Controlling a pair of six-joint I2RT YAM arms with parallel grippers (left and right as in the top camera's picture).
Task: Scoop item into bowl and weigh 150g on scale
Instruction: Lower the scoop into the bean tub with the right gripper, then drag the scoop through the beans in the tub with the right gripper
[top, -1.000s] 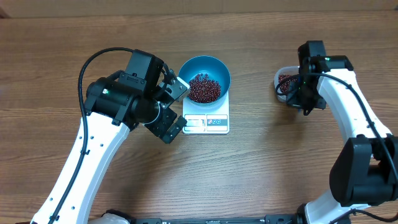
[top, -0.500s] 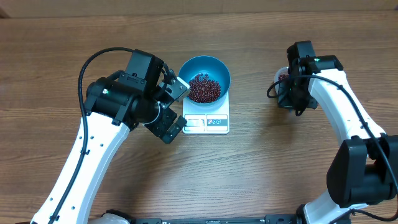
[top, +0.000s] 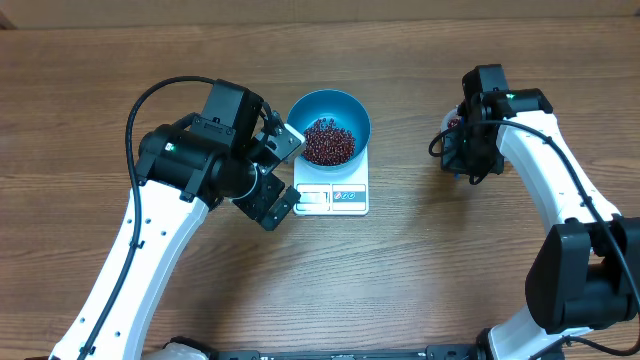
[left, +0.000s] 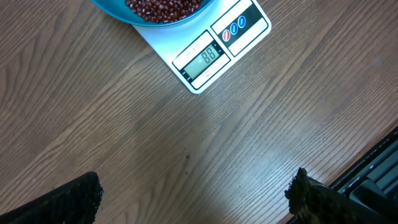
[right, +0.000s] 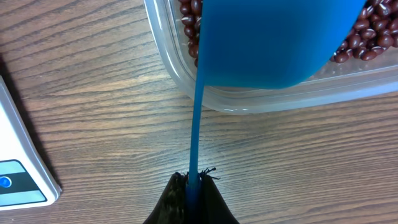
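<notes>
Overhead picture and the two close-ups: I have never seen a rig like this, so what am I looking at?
Two white robot arms work at a wooden table. One picture comes from a camera fixed above. The other two come from a camera on each arm's wrist, looking past its tool. On the table, a round bright blue bowl holding small dark red-brown beans sits on a small flat white kitchen scale. To the right stands a clear plastic tub with more of the beans. The left tool is open and empty, near the scale. The right tool is shut on the thin handle of a small blue plastic scoop, whose cup is at the tub.
</notes>
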